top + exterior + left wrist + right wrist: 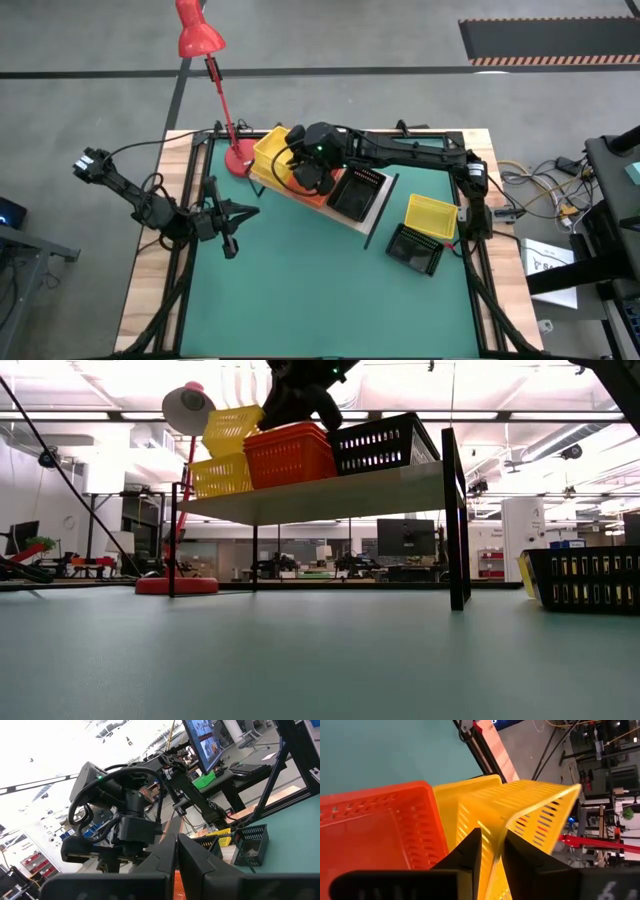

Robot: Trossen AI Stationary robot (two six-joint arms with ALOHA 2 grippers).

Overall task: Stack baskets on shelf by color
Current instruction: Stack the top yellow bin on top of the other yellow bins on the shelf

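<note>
Right end effector, fingers pinching the tilted yellow basket's wall, upper centre; left end effector closed over open bench.

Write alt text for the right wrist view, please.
The right gripper has its dark fingers astride the wall of a tilted yellow basket over another yellow one, beside an orange basket.

Orange baskets prob. arm-hidden
</note>
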